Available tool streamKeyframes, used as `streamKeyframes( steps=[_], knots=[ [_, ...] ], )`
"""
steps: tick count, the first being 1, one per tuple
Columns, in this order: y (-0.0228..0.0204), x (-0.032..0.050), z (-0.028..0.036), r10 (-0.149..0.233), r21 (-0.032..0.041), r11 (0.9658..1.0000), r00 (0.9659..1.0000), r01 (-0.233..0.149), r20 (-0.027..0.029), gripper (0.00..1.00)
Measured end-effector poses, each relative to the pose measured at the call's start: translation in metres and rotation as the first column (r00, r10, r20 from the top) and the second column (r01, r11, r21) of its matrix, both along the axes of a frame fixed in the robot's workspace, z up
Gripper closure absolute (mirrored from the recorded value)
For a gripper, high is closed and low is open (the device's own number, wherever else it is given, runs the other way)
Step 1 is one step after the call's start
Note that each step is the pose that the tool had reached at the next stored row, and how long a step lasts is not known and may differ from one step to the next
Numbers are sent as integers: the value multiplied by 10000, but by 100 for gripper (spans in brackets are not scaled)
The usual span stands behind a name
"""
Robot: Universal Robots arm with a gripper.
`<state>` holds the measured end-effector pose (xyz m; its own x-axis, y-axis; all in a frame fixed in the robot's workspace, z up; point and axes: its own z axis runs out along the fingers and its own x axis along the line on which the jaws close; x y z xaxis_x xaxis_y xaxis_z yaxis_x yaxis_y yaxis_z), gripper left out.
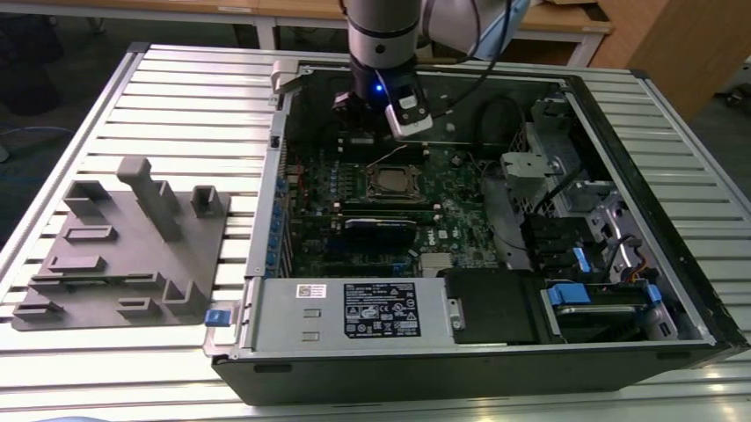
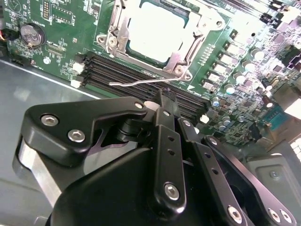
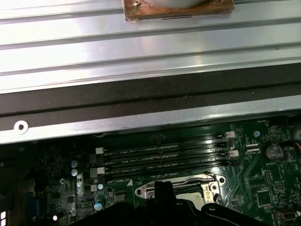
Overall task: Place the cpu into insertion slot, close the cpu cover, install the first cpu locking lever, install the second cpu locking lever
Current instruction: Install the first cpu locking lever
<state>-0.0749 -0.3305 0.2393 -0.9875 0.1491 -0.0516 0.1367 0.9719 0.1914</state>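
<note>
We see our arm (image 1: 382,31) as a silver-grey tube ringed with a black band, a pale blue joint cover (image 1: 472,22) beside it. A blue light (image 1: 378,89) glows lower down, above a white camera block (image 1: 411,116). Our gripper (image 2: 163,100) is matte black linkage bars, studded with round silver screws (image 2: 170,189).

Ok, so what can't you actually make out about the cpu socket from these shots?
Exterior view: the insertion slot is too small to tell whether it is closed and latched.
Second wrist view: the cpu and the cpu cover are cut off by the picture's edge, so one side goes unseen.
First wrist view: the gripper hides much of the slot.
</note>
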Motion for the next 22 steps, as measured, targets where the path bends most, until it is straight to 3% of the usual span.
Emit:
streamKeyframes(
  steps=[22],
  knots=[
    [14, 37, -27, -1, 88, 10000, 10000, 1, 2, 89]
  ],
)
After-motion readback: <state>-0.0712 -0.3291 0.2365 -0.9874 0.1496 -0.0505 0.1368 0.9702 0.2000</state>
